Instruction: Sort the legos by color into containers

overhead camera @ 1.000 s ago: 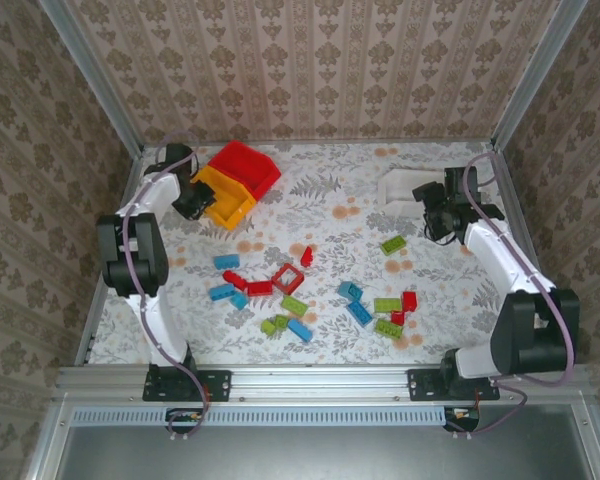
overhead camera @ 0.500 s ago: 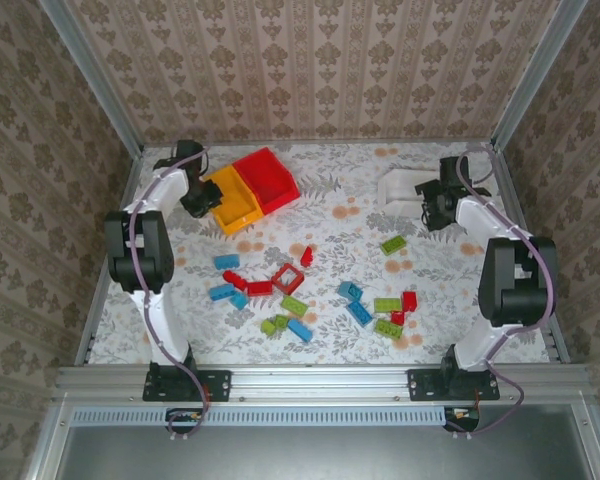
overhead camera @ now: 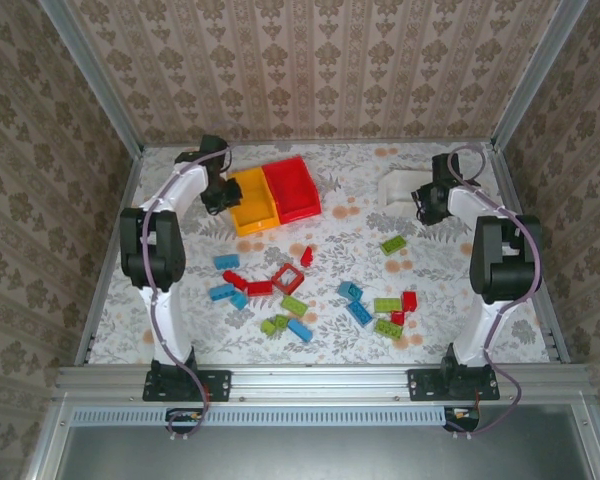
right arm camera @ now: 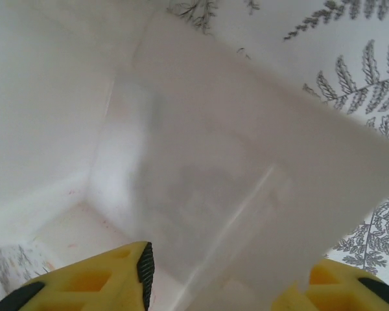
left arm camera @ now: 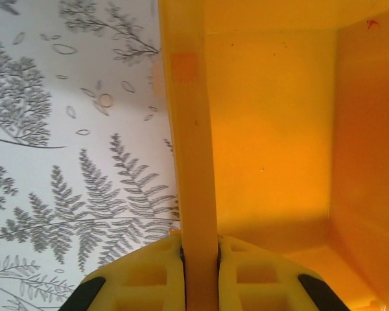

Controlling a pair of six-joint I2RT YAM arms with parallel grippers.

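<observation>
Left tool [left arm camera: 201, 253]: clamped on a wall of the yellow-orange bin [left arm camera: 272, 129], with the red bin [overhead camera: 293, 190] touching it alongside. Right tool [right arm camera: 211, 275]: jaws apart, astride a wall of the white bin [right arm camera: 201, 162]. Legos [overhead camera: 294, 305]: scattered mid-worktop [overhead camera: 350, 180], outside the bins.

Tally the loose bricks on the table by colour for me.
Red bricks: 6, counting the open frame
Blue bricks: 6
Green bricks: 6, reading the small close-set pair as two
Total: 18
</observation>
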